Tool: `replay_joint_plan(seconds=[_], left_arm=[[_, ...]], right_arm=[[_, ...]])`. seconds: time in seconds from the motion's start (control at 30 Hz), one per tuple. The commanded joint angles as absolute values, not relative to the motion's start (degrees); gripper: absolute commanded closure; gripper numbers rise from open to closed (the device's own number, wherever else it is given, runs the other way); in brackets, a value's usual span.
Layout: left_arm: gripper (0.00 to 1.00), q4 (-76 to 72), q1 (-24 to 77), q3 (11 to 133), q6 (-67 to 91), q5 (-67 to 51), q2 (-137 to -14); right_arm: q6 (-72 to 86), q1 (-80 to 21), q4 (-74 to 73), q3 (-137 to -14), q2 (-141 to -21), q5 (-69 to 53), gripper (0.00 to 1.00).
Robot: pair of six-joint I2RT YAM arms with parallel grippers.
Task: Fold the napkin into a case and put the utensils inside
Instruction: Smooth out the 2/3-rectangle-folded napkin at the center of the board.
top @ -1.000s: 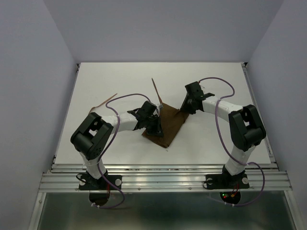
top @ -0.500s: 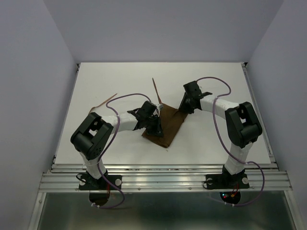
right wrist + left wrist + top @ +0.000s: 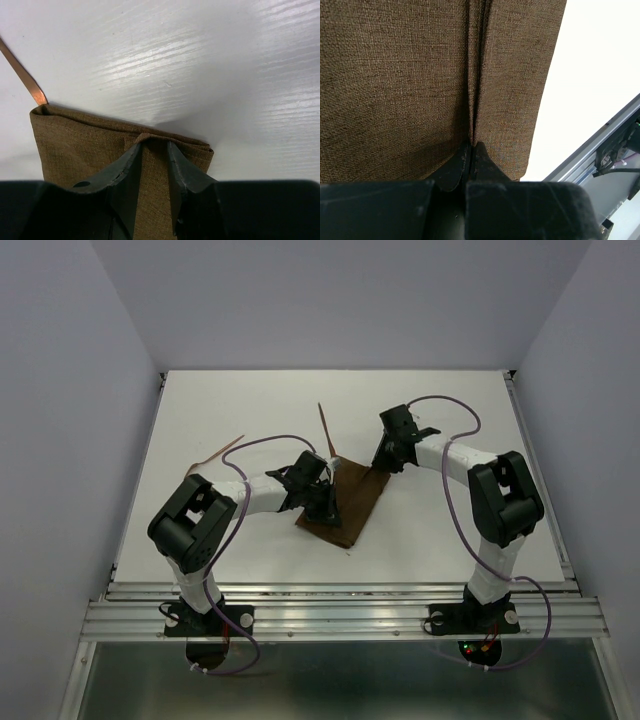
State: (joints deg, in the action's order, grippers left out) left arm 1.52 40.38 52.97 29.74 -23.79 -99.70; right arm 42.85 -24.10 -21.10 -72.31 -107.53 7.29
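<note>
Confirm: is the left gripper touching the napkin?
Touching. The left wrist view shows the left gripper with its fingertips pressed together on a pinched ridge of the napkin.

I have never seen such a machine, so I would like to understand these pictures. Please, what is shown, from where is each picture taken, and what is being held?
These are two robot arms bolted to the near edge of a white table. The wide picture comes from a fixed camera above and behind them. The other two come from small cameras on each wrist, looking along the fingers.

On the table lies a folded brown napkin. One thin reddish stick pokes out from its far corner; another lies apart to the left.

The left gripper is shut, pinching a fold of the napkin. The right gripper is at the napkin's far edge, its jaws partly open on either side of the cloth edge; whether they squeeze it is unclear.
</note>
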Motion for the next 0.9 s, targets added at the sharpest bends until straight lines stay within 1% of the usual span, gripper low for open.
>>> replay_joint_plan(seconds=[0.0, 0.2, 0.37, 0.4, 0.43, 0.47, 0.5, 0.53, 0.57, 0.6, 0.67, 0.7, 0.87], left_arm=[[1.0, 0.8, 40.1, 53.0, 28.2, -25.0, -100.0], [1.0, 0.6, 40.0, 52.9, 28.2, -25.1, -100.3], [1.0, 0.4, 40.1, 52.6, 28.2, -24.9, -100.2], [1.0, 0.4, 40.1, 52.6, 28.2, -24.8, -99.9], [1.0, 0.5, 40.1, 52.5, 28.2, -24.5, -99.6], [1.0, 0.6, 40.0, 52.5, 28.2, -24.5, -99.6], [1.0, 0.8, 40.0, 52.5, 28.2, -24.1, -99.1], [1.0, 1.6, 40.1, 52.6, 28.2, -23.6, -98.9], [0.96, 2.1, 40.1, 52.9, 28.2, -22.6, -98.7], [0.88, 3.1, 40.1, 53.2, 28.2, -22.2, -98.2], [0.77, 4.0, 40.0, 53.4, 28.2, -20.8, -97.3], [0.66, 4.5, 40.1, 53.5, 28.3, -20.3, -96.3], [0.43, 8.1, 40.1, 55.0, 28.3, -16.7, -91.7]], right_arm=[[42.7, -25.1, -21.7, -75.6, -108.3, 9.8, 0.69], [42.7, -25.7, -22.8, -77.3, -110.3, 9.3, 0.68], [43.2, -26.2, -22.8, -77.6, -111.3, 9.6, 0.69], [43.2, -26.2, -22.9, -77.7, -111.3, 9.8, 0.72], [43.3, -26.2, -22.9, -77.8, -111.4, 9.8, 0.78], [43.3, -26.2, -22.9, -77.8, -111.4, 9.8, 0.78], [43.2, -26.2, -22.9, -78.0, -111.6, 9.8, 0.82], [43.3, -26.2, -22.9, -78.0, -111.7, 9.8, 0.82], [43.2, -26.2, -23.0, -78.1, -111.8, 9.8, 0.82], [43.1, -26.2, -23.0, -78.3, -111.9, 9.8, 0.82], [42.9, -26.2, -23.1, -78.4, -112.1, 9.9, 0.82], [42.9, -26.2, -23.1, -78.4, -112.3, 9.8, 0.83], [42.8, -26.2, -23.1, -78.0, -112.9, 10.1, 0.83]])
